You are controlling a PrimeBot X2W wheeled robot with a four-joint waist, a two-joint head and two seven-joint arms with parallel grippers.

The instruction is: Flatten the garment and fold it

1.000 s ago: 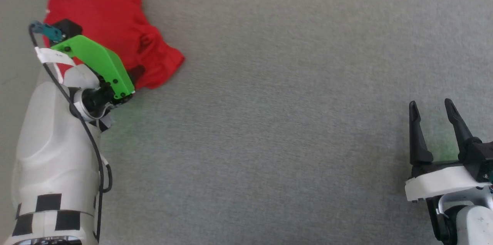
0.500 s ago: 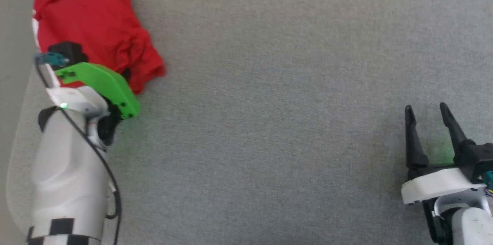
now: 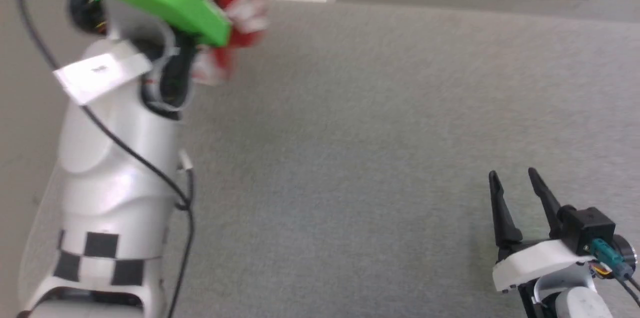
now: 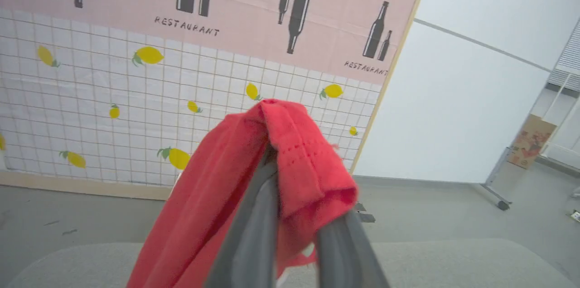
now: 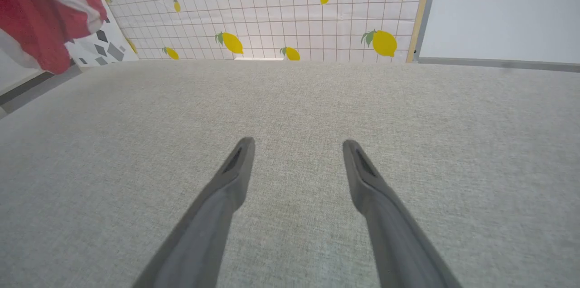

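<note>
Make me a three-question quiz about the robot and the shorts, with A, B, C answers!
1. Where is the garment? A spread out flat; B hanging from the left hand; C folded up neatly.
2. What colour is most of it? A blue; B red; C yellow.
3. How is the right hand? A open, holding nothing; B shut on cloth; C shut, empty.
Answers: 1 B, cloth is pinched between its fingers; 2 B, it is bright red; 3 A, its two tips stand apart with nothing between.
</note>
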